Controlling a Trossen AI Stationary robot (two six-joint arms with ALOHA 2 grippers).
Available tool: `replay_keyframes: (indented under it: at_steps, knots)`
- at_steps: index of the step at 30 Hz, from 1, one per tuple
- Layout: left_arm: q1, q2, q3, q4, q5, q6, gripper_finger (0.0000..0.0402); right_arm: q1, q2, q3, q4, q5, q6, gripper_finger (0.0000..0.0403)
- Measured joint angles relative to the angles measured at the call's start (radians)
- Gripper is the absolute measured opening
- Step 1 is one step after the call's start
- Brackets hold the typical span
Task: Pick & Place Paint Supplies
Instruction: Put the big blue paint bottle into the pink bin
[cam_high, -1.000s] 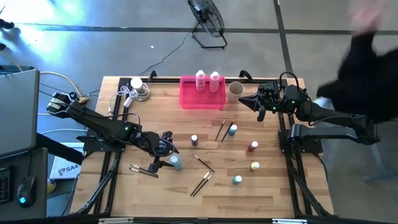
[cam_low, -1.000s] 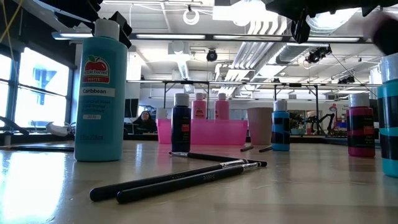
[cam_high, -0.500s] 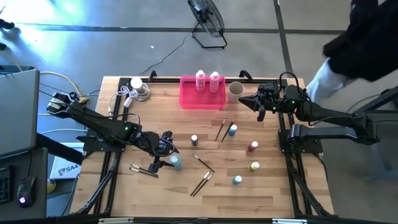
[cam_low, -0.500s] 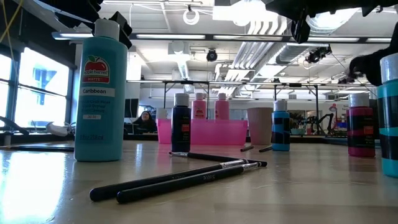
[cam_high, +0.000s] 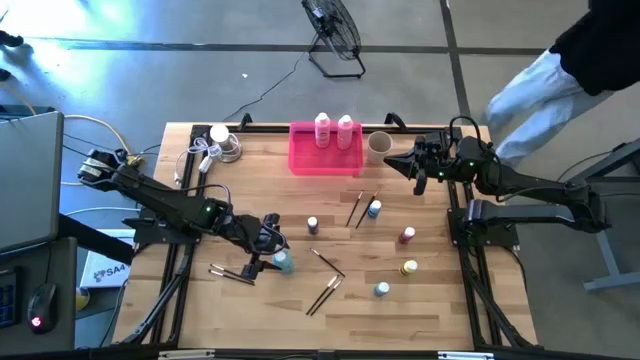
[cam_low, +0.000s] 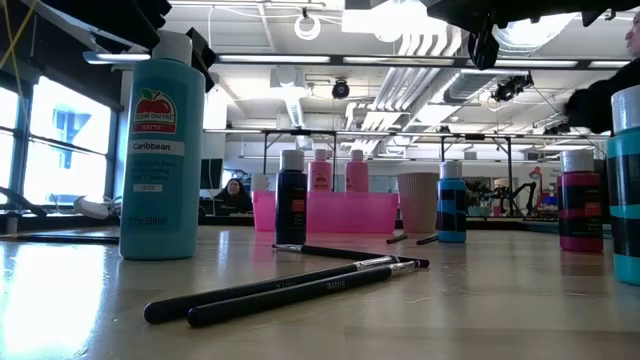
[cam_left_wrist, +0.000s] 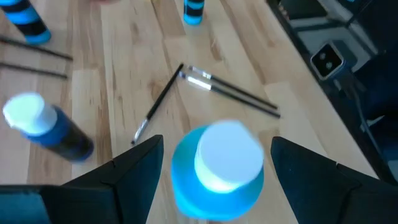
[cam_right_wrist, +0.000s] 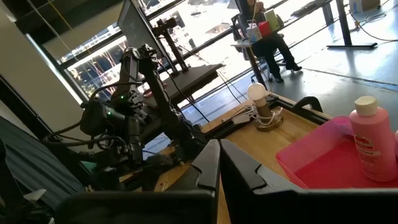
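Left wrist view, left hand (cam_left_wrist: 211, 163) spread around round white-capped teal bottle (cam_left_wrist: 217, 168), right hand (cam_right_wrist: 219, 163) pressed together.

Grey concrete floor (cam_high: 150, 80), floor fan (cam_high: 333, 35), bright windows (cam_low: 60, 140), ceiling lights (cam_low: 400, 18)

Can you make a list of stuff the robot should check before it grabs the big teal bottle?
1. Left gripper open, one finger on each side of the tall teal white-capped bottle: ok.
2. Bottle standing upright on the wooden table: ok.
3. Fingers touching the bottle: cannot tell.
4. Bright pink rectangular tray has bare room beside its two pink bottles: ok.
5. Right gripper shut, waiting near the pale beige cup: ok.
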Motion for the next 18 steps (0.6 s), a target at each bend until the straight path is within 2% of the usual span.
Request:
replay_keyframes:
  at_steps: [18]
  knots:
    - [0.000,0.001,0.000,0.029,0.005,0.000,0.0293,0.000,0.000,0.000,-0.011,0.000,0.000,0.0004]
